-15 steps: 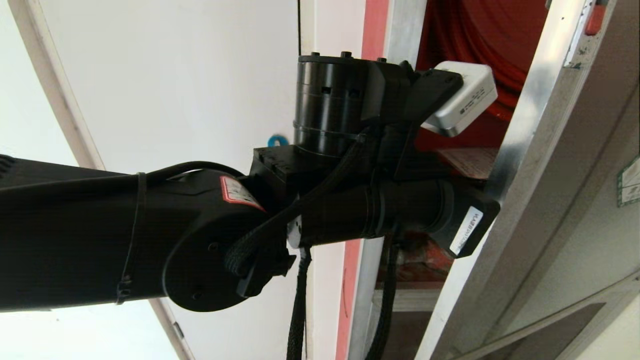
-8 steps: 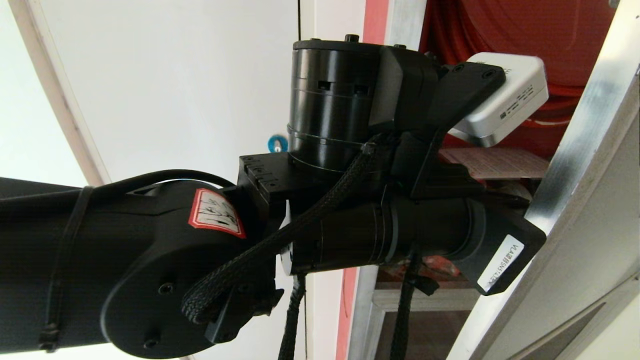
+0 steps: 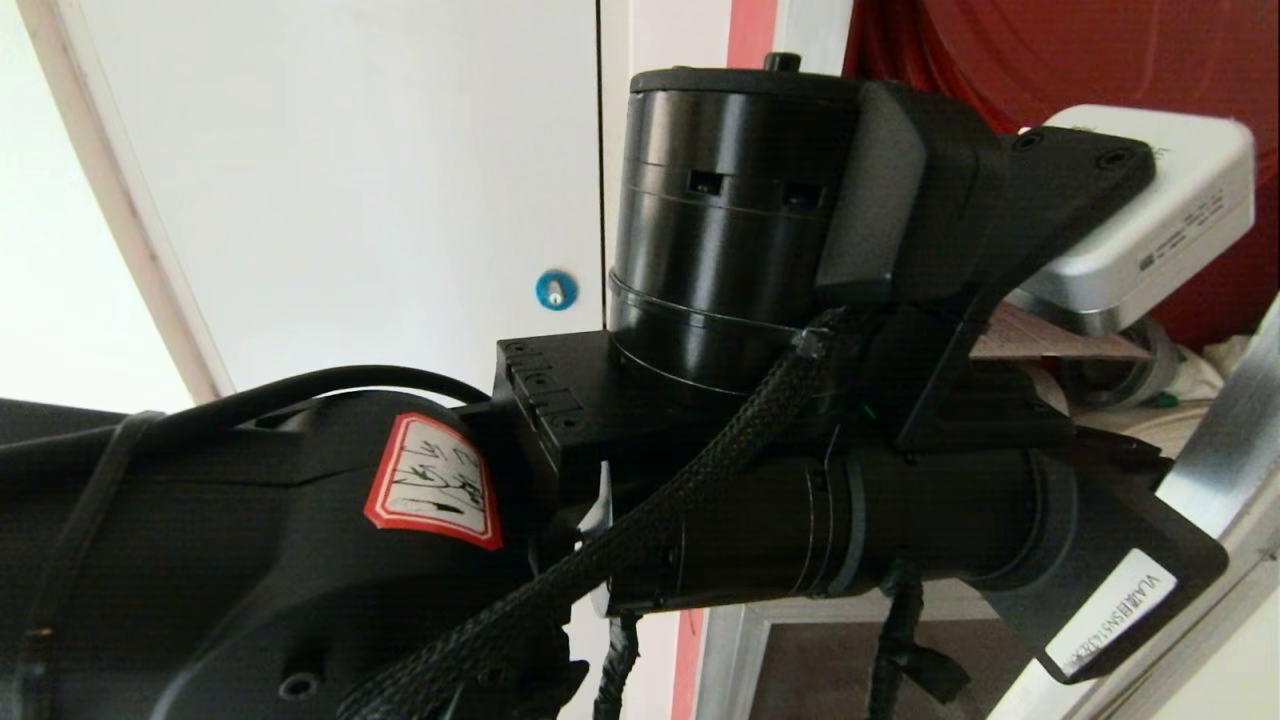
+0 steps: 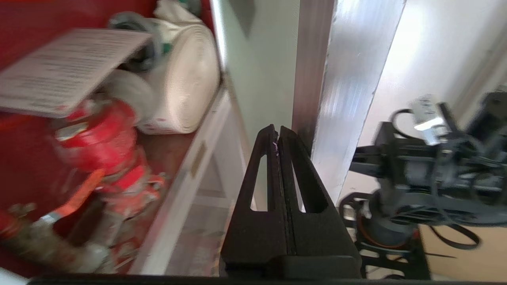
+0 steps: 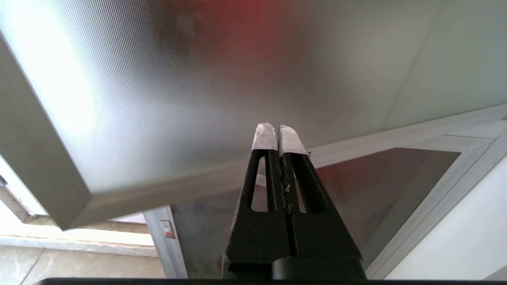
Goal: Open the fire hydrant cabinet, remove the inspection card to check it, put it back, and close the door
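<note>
Door (image 4: 348, 79) stands ajar, its silver frame edge just beside the left claw (image 4: 276, 132), whose fingers are pressed together and empty. Inspection card (image 4: 59, 71) lies inside the fire hydrant cabinet (image 4: 23, 16) above the red valve (image 4: 107, 150), apparently propped on the rolled hose. Recommend swinging the door wider before reaching in.

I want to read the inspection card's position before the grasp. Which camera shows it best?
The left wrist view: the inspection card lies tilted above the red valve, mostly unobstructed. The head view shows only its edge behind the left arm; the right wrist view shows none.
</note>
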Tool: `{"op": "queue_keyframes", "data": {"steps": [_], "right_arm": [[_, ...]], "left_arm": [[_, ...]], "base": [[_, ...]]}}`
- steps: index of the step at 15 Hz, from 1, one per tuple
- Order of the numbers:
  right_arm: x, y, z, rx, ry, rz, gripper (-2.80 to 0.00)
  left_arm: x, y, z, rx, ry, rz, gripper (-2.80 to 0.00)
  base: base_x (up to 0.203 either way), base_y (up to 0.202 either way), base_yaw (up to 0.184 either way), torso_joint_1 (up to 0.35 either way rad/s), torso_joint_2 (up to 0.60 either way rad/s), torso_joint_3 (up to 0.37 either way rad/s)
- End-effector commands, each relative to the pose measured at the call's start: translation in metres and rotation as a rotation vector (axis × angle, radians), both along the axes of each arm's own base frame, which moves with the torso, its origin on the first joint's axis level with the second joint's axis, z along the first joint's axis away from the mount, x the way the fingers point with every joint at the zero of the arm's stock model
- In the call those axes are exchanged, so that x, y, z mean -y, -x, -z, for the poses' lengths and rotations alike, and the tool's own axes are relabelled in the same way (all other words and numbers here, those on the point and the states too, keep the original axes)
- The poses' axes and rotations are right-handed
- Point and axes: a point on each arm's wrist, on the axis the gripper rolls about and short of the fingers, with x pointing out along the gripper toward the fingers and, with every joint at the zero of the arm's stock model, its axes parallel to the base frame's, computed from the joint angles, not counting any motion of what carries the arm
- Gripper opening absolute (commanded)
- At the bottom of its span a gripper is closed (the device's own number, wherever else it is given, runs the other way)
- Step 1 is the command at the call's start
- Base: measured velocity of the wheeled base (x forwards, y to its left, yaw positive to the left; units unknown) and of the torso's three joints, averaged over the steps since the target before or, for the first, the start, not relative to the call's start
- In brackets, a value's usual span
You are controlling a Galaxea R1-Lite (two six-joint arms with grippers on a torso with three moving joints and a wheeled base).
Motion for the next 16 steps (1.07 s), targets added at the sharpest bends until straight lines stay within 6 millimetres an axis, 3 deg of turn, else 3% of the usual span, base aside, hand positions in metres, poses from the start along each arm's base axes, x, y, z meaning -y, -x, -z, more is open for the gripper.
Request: {"op": "queue_keyframes", "data": {"steps": [1, 16], "right_arm": [[0.000, 0.000, 0.000, -0.001, 0.001, -0.001, -2.80], [0.000, 0.000, 0.000, -0.001, 0.001, -0.001, -2.80]], "left_arm": [[0.005, 0.007, 0.002, -0.005, -0.005, 0.025, -2.80], [0.016, 0.041, 0.004, -0.026, -0.008, 0.123, -2.80]], "base": [[0.000, 0.000, 0.000, 0.000, 0.00, 0.000], [0.000, 0.000, 0.000, 0.000, 0.00, 0.000]]}}
